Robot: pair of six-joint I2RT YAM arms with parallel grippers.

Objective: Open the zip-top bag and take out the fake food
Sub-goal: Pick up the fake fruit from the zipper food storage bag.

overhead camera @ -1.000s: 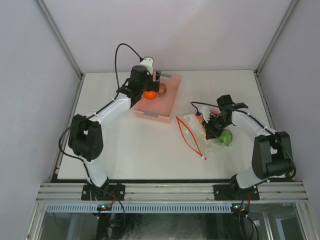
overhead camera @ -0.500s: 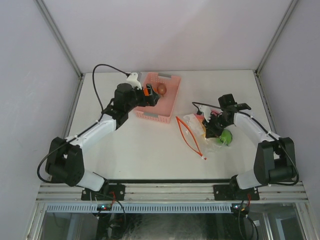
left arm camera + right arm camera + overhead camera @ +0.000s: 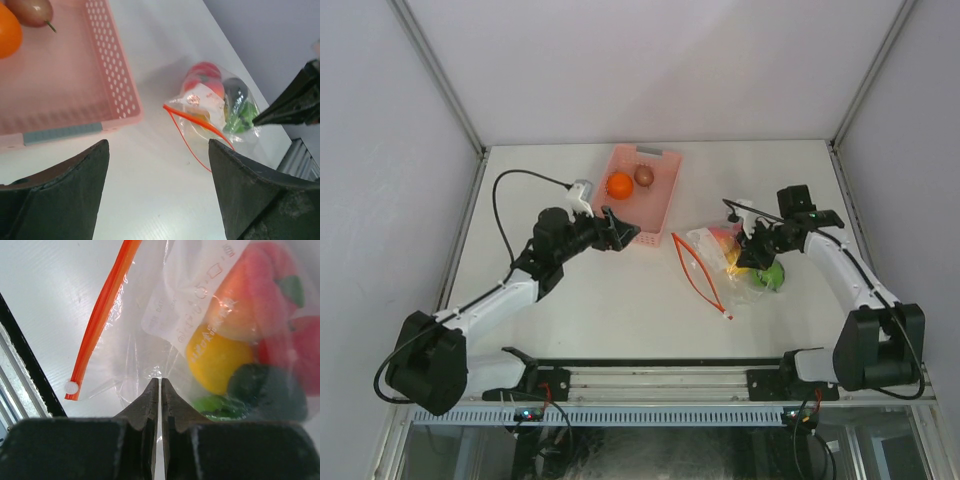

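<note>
- White, matte table (image 3: pixel 580 300) inside a booth of pale grey walls and aluminium posts, seen from above. A pink slotted basket (image 3: pixel 655 205) sits far of centre. The zip-top bag (image 3: pixel 715 250) lies right of centre, apart from the basket.
- Against a second ago, the orange fruit (image 3: pixel 620 185) has left the left claw (image 3: pixel 625 232) and lies in the basket beside a brown fruit (image 3: pixel 645 175). That claw has drawn back to the basket's near-left corner. The right claw (image 3: pixel 752 250) stays at the bag, raised slightly.
- Left wrist view: the left claw (image 3: pixel 157 190) is spread wide and holds nothing, its dark fingers (image 3: pixel 55 200) framing bare table (image 3: pixel 150 165). The basket (image 3: pixel 120 85) has perforated walls, with the glossy orange fruit (image 3: pixel 7 35) and the brown fruit (image 3: pixel 30 10) at its far end. The crinkly bag (image 3: pixel 215 107) lies to the right, its mouth gaping, with the right claw (image 3: pixel 295 102) at its right edge.
- Right wrist view: the right claw (image 3: pixel 160 382) is shut and empty above the clear bag film (image 3: pixel 145 340). The red-orange zipper strip (image 3: pixel 105 305) runs to the left and ends in a small bead. The fake food (image 3: pixel 217 357) is inside, showing rounded, shiny yellow, peach-orange, red-pink and dark green pieces behind the printed plastic.
</note>
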